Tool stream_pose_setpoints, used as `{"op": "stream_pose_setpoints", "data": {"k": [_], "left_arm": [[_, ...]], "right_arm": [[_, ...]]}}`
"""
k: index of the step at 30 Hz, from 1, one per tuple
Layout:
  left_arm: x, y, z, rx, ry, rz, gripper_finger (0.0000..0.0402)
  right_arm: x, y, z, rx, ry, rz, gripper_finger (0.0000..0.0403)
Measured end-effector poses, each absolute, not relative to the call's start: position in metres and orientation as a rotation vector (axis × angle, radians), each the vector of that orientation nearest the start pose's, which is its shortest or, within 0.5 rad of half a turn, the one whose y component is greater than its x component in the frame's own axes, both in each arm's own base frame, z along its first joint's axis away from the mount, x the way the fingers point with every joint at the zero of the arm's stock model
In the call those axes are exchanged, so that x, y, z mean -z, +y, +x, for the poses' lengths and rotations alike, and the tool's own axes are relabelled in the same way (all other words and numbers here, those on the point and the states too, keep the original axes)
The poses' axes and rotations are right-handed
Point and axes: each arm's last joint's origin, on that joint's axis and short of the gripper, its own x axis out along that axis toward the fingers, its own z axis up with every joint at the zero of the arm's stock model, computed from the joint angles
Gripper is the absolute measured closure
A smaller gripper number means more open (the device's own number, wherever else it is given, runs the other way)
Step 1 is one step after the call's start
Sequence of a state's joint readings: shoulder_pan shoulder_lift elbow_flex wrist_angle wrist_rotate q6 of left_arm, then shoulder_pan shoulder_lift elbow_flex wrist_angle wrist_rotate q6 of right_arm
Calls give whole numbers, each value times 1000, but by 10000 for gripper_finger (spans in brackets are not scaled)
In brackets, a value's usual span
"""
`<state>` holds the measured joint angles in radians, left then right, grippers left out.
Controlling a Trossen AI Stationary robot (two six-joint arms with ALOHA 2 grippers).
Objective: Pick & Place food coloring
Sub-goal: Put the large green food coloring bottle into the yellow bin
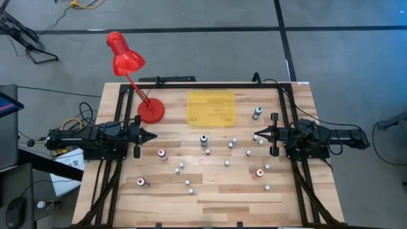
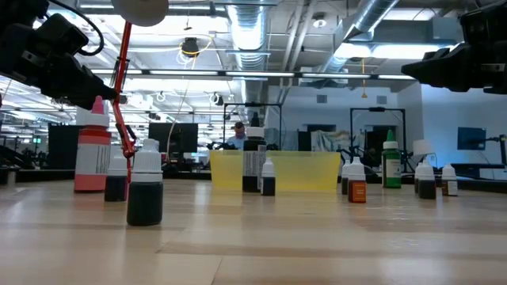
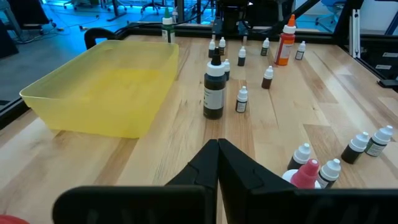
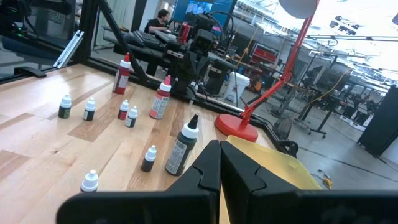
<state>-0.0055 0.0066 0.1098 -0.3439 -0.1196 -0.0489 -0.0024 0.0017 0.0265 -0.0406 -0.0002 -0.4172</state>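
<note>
Two matte black arms of blocky segments, each ending in a pointed, wedge-shaped black pincer.

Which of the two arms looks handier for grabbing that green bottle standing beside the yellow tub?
The right one, probably. The green bottle stands just ahead of the right gripper, on the yellow tub's right. The left gripper sits across the table with its fingers shut, as are the right's.
</note>
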Motion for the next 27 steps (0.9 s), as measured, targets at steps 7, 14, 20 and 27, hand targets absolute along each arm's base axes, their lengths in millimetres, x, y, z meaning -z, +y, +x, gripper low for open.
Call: {"op": "stream_pose_setpoints", "data": {"k": [7,14,20,27], "left_arm": [[-172,3,89,-128,166,-143,401],[-176,3,90,-128,115,-181,401],[-180,6,89,-239,71,-164,401],[-185,7,89,-269,20,-179,401]], "right_arm": [[-169,0,96,-1,16,-418,403],[-169,0,96,-1,16,-417,403],[-168,0,96,-1,16,-417,403],[-169,0,96,-1,16,-417,403]]}}
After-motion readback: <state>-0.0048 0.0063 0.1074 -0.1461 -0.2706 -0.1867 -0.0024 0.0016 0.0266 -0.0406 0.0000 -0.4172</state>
